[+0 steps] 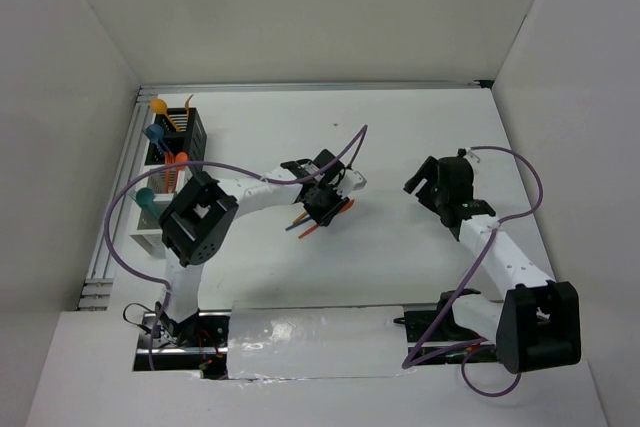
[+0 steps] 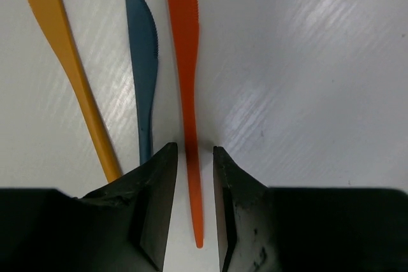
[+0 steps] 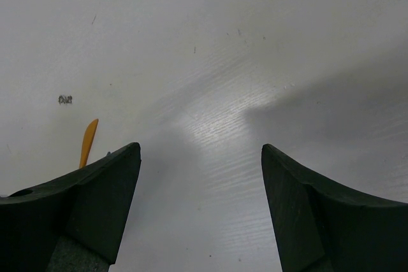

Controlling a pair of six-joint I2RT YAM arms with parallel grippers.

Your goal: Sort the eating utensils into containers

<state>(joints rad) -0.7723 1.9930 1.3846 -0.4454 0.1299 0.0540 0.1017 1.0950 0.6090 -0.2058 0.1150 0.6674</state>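
L gripper fills the bottom of the left wrist view. Its 2 fingers straddle the thin handle of the red-orange knife. The jaws are only narrowly apart. A sliver of table shows on the R side of the handle, so I judge them not clenched yet, w/ nothing gripped.

The knife lies flat, long axis running straight away from the gripper, blade far and handle end near, passing btwn the fingers. So the jaws close across its width, which is the right way to pinch it.

Just L of it lies a dark blue knife, roughly parallel, handle end close to the L finger and at risk of getting nudged. A yellow-orange knife lies further L, angled slightly.

From above, all 3 sit mid-table under the L arm, which is clearly the nearer one. The containers stand at the far L edge, well apart from the knives, w/ several utensils already upright in them.

R gripper hovers over bare table, jaws spread wide, empty. Only an orange tip shows beside its L finger.

Next step, in my view: close on the handle, lift, carry L to the bins.
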